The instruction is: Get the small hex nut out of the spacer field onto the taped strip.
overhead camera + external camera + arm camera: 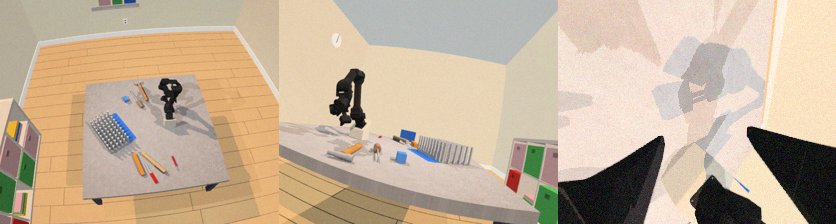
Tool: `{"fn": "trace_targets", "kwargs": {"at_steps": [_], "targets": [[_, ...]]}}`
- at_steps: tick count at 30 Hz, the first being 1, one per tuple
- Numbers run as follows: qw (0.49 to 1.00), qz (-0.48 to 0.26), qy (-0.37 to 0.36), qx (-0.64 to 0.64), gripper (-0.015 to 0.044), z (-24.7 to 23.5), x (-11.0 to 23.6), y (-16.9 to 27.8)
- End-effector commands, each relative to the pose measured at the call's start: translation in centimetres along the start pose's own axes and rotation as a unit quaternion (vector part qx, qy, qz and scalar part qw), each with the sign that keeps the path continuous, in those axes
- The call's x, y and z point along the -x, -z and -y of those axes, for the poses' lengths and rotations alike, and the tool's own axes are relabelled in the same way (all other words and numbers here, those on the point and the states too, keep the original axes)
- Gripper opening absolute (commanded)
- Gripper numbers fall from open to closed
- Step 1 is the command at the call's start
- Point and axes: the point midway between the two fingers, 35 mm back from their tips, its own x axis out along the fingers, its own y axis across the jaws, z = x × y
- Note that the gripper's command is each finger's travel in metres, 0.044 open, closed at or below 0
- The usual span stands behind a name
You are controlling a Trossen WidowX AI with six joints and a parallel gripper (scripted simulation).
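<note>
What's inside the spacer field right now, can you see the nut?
Only the standing spacers show, upright in rows behind the blue taped strip. No nut is visible; the gaps are hidden between posts. No tool lies inside. The gripper hangs open, away.

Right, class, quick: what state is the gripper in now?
Gripper: open, holding nothing, hanging above the table.

Grey metal spacers (pixel 110 133) standing upright in dense grid; blue taped strip (pixel 124 126) flat along grid's 2 o'clock edge; nut not discernible.
</note>
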Motion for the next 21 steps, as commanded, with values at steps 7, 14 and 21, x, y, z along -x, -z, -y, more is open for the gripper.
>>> {"fn": "trace_targets", "kwargs": {"at_steps": [7, 14, 21], "targets": [[0.988, 0.014, -0.073, 0.134, 0.0440, -5.1, 0.1, 0.4], [0.931, 0.041, -0.171, 0.321, 0.0440, -12.0, 1.3, 3.1], [0.857, 0.066, -0.238, 0.451, 0.0440, -16.4, 2.7, 6.7]]}}
